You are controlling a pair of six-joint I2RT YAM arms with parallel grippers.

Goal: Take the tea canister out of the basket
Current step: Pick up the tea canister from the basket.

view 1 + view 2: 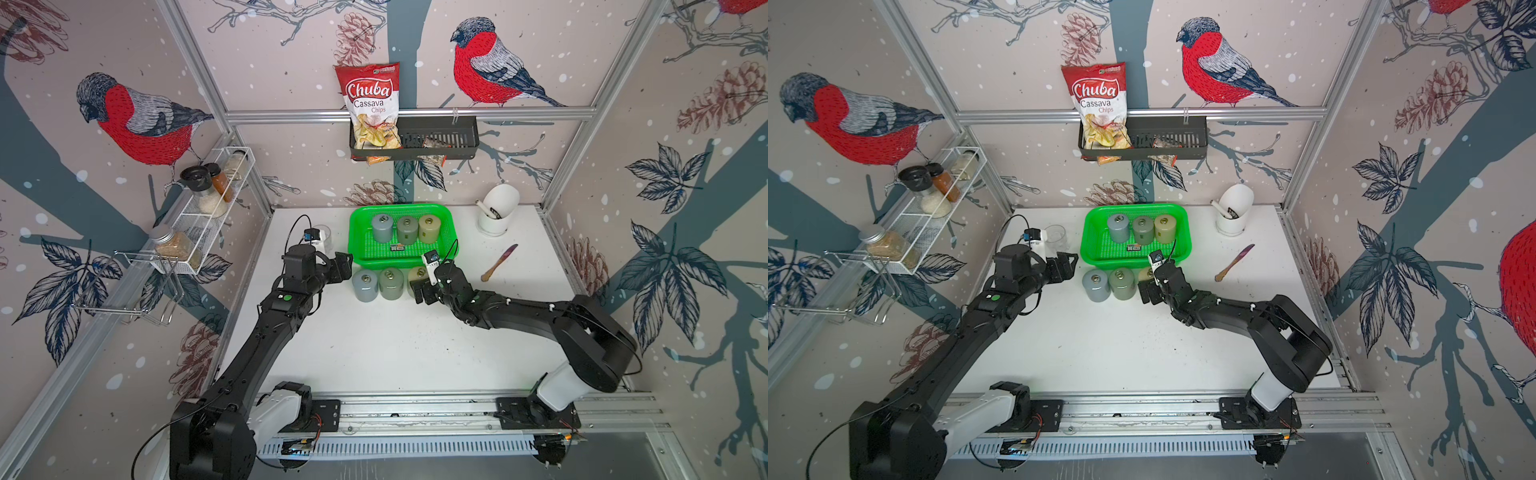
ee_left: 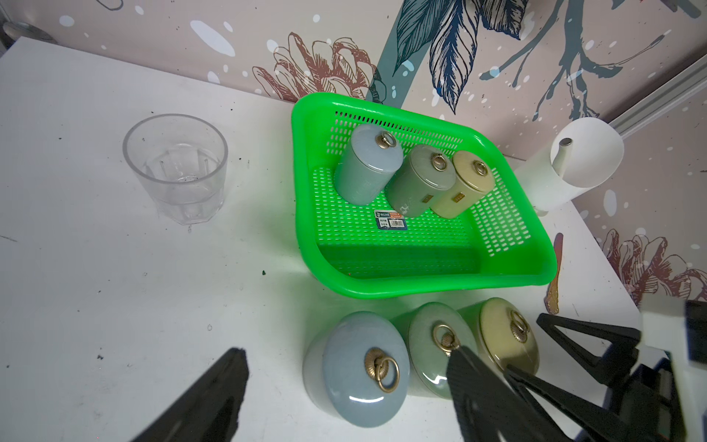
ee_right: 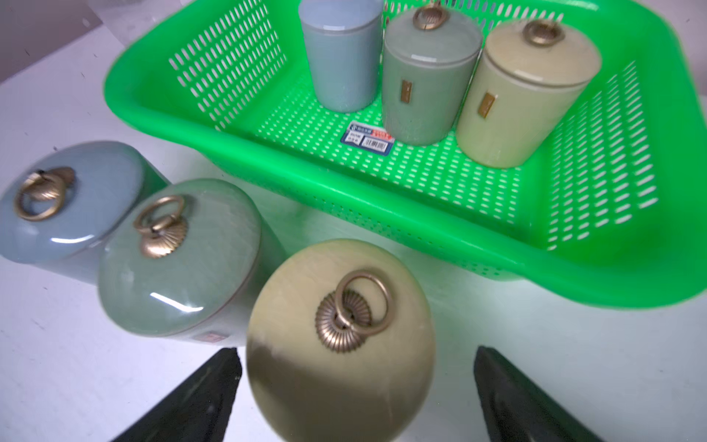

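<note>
Seen from above, a green basket sits at 12 o'clock on a white table. Along its far wall stand the inner blue canister, inner green canister and inner cream canister, upright and side by side. On the table, just at the basket's 6 o'clock, stand the outer blue canister, outer green canister and outer cream canister. The right gripper is spread wide, with one finger on each side of the outer cream canister, not clamped on it. The left gripper, also wide and holding nothing, hangs at the outer blue canister's 9 o'clock. A clear glass stands at the basket's 9 o'clock.
</note>
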